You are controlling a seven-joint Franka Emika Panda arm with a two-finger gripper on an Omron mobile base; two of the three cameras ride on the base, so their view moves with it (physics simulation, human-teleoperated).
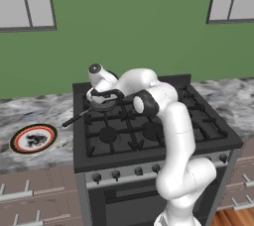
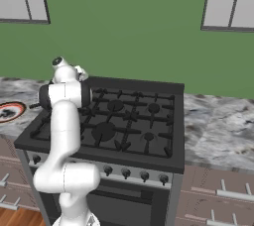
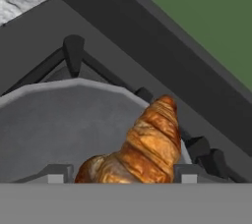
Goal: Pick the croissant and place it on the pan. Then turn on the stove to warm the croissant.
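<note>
In the hand view the golden-brown croissant (image 3: 147, 144) sits between my two fingertips, which touch its sides; my gripper (image 3: 121, 174) is shut on it. It hangs over the far right part of the dark grey pan (image 3: 59, 120); whether it rests on the pan floor I cannot tell. In the left base view the pan (image 1: 102, 104) stands on the rear left burner of the black stove (image 1: 149, 131), its thin black handle (image 1: 74, 119) pointing to the front left. My hand points down right above the pan. The stove (image 2: 134, 121) spreads to the arm's right in the right base view.
A white plate with a red rim (image 1: 33, 138) lies on the marble counter left of the stove; its edge shows as the plate (image 2: 10, 112) in the right base view. Dark knobs (image 1: 116, 174) line the silver front strip. A green wall rises behind the stove.
</note>
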